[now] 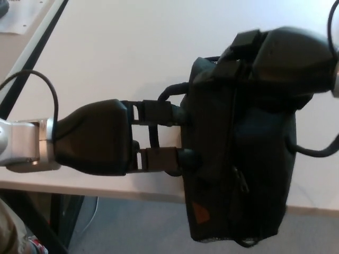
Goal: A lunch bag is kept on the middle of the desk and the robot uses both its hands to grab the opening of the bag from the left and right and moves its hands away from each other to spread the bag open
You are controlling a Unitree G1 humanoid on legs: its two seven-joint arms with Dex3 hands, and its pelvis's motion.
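The black lunch bag stands at the desk's near edge, its lower part hanging past the edge. My left hand comes in from the left. Its two fingers reach the bag's left rim, with the carry strap looping between them. The thumb is hidden. My right hand lies over the bag's upper right, fingers curled over the top rim. The bag's opening is covered only at its top end by my right hand and shows as a narrow dark seam.
The white desk stretches away behind the bag. Its front edge runs just under my left hand, with grey floor below. A dark gap lies along the desk's left side. Black cables loop from both wrists.
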